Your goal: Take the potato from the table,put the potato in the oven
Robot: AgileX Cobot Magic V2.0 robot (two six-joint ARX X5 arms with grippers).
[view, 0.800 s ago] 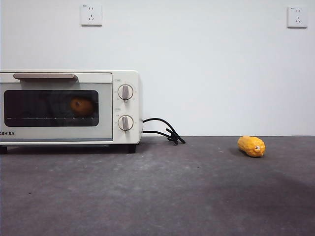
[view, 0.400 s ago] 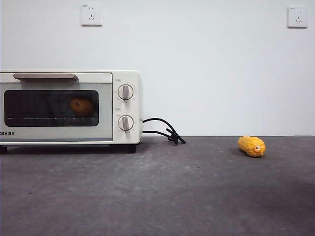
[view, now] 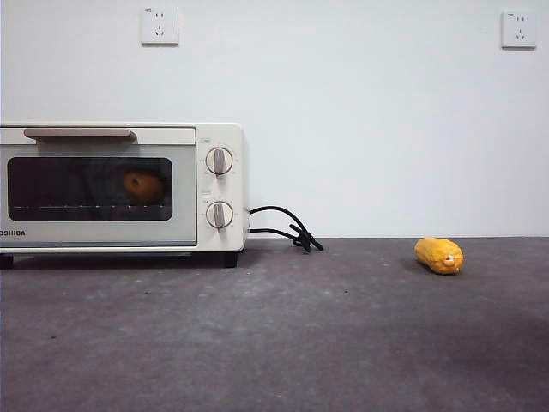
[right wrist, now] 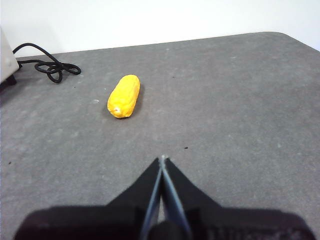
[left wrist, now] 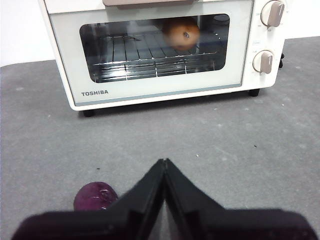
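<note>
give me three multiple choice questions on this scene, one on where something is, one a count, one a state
1. Where is the rounded orange-brown potato?
A. on the dark grey table
B. on the rack inside the cream-white toaster oven
C. in a pincer

2. How many round knobs does the oven show?
A. one
B. two
C. four

3. How is the oven's dark glass door?
A. closed
B. hanging fully open
C. removed

Answers:
1 B, the potato shows through the glass, resting on the wire rack.
2 B, one knob sits above the other beside the door.
3 A, the door stands flush with the oven front, while both shut pincers, left and right, wait empty over the table.
</note>
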